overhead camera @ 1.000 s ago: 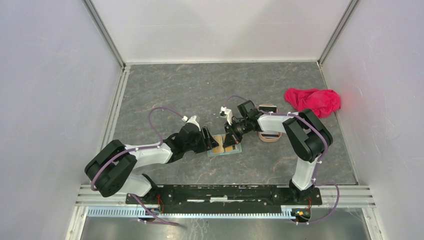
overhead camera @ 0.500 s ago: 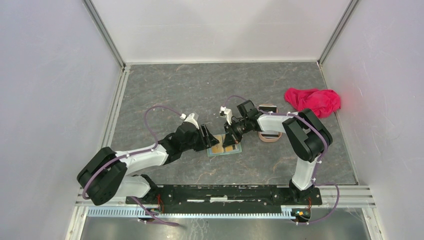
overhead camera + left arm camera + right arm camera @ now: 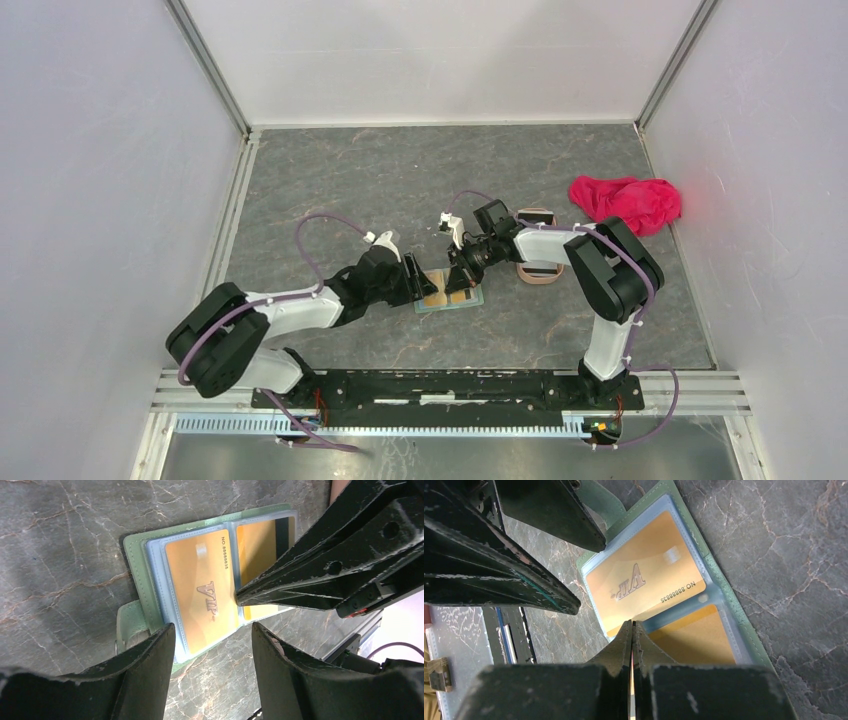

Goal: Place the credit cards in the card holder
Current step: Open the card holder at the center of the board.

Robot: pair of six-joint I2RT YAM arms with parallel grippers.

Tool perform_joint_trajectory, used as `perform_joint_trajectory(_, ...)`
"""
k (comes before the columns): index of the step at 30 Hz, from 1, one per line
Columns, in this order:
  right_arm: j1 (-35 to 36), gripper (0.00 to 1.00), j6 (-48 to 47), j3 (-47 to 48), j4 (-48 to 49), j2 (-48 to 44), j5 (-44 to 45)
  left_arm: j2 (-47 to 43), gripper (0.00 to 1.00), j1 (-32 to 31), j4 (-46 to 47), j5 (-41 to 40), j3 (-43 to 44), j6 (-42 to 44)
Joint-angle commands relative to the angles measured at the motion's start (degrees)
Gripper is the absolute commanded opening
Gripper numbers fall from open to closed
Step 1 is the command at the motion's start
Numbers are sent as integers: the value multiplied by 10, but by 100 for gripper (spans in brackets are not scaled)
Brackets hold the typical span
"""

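at table (image 3: 340,180) centre, left gripper (image 3: 212,635) hangs open over the card holder (image 3: 134,555), which lies spread flat with two yellow cards (image 3: 202,587) in its pockets; right gripper (image 3: 632,625) closed, tip at the fold; tray (image 3: 541,277), red cloth (image 3: 628,203) beyond

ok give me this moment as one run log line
left gripper: open, over card holder | right gripper: shut, tip at its centre fold | yellow-orange cards: two, in pockets
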Motion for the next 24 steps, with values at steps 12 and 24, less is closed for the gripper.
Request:
perform_joint_trajectory(12,-2,0,-14,7,-18,16,50,34,64,4,48,18,2,-18)
perform_joint_trajectory(24,-1,2,-28,11,-20,0,34,9,64,6,89,34,-13,-33)
